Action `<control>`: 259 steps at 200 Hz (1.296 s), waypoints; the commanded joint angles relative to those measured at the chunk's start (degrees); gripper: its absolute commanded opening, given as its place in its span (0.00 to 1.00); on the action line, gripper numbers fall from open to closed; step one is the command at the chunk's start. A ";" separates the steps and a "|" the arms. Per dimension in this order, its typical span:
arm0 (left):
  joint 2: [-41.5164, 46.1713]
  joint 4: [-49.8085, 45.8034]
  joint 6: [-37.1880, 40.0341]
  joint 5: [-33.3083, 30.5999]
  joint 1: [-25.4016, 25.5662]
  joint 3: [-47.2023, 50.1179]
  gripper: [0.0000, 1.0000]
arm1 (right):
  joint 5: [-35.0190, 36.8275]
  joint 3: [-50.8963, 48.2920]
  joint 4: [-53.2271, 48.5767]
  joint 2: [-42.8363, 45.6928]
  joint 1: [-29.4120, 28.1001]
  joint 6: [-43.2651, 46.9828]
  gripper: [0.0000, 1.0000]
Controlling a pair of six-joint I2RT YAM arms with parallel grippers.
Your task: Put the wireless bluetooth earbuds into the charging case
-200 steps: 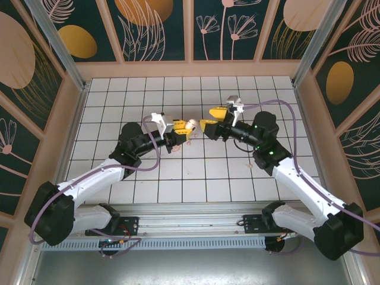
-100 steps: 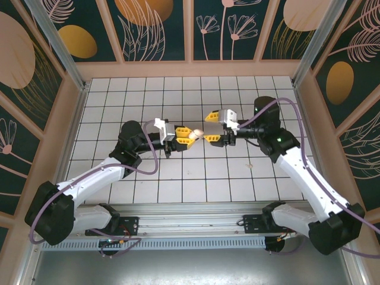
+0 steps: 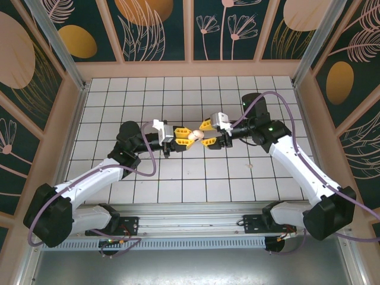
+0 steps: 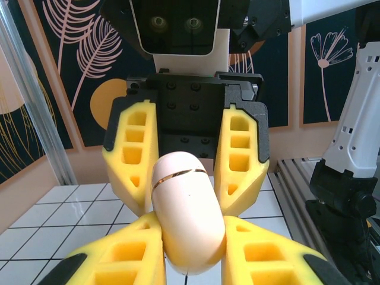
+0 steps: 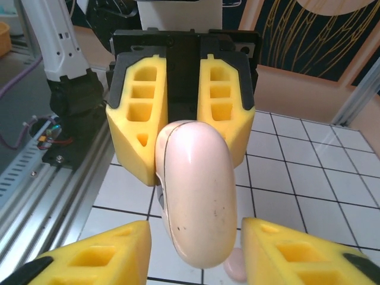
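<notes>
Charging case (image 4: 189, 208) held off the tiles between my two grippers, over the middle of the floor.

I saw a smooth, pale-pink rounded shell with a thin seam line and a few dark specks. My left gripper (image 3: 190, 136) was clamped on it. The right gripper (image 3: 206, 134) had its yellow fingers (image 5: 104, 255) spread to either side, with a sliver of gap showing. Below lay a white tiled floor (image 3: 119, 95) with dark grout, enclosed by dark teal wall panels (image 3: 157, 35) with peach leaf and flower motifs.
</notes>
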State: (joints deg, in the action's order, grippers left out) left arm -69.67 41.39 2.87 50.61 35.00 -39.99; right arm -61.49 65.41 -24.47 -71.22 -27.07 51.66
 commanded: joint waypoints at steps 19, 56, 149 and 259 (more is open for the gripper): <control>0.94 3.00 0.78 1.51 0.06 -0.09 0.22 | -4.32 2.49 -2.25 -1.45 -0.72 1.51 0.40; 0.81 2.33 1.22 0.96 -0.02 -0.01 0.24 | -5.04 2.66 -2.31 -1.48 -0.87 1.47 0.25; 2.47 -26.35 20.49 -14.18 0.05 -4.12 0.53 | 24.52 -2.35 -2.93 6.99 -2.80 -0.02 0.13; 0.76 -34.97 26.60 -12.73 0.05 -6.07 0.56 | 38.58 0.38 -8.30 1.32 -13.51 3.17 0.13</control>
State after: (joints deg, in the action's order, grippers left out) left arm -68.53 7.05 28.29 35.55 35.00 -44.34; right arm -23.66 63.64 -31.22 -68.38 -39.55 53.25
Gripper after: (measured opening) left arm 0.558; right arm 0.195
